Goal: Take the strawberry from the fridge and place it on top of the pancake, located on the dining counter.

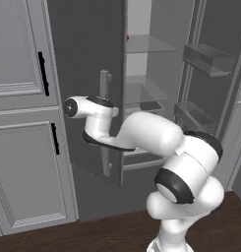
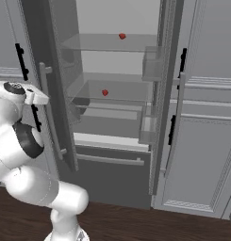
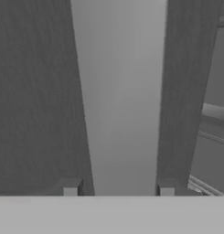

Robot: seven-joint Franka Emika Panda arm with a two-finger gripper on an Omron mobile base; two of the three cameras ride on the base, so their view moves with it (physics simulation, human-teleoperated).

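Note:
The dark grey fridge (image 2: 112,179) stands with both upper doors swung open. Two tiny red berries lie on its glass shelves, one on the upper shelf (image 2: 122,36) (image 1: 127,37) and one on the middle shelf (image 2: 104,92); I cannot tell which is the strawberry. My gripper (image 3: 119,187) (image 1: 110,111) (image 2: 44,98) is at the left door's long light grey handle (image 3: 120,100) (image 1: 105,88) (image 2: 51,117). Its fingertips (image 3: 71,187) straddle the bar with a slight gap, so it is open and holds nothing. The pancake and the dining counter are out of view.
Light grey panelled cabinets (image 1: 23,123) with black handles stand left of the fridge, and more of them (image 2: 202,117) stand on its right. The open right door (image 1: 210,64) carries clear bins. A bottom drawer with a bar handle (image 2: 110,160) and dark wood floor (image 2: 136,223) lie below.

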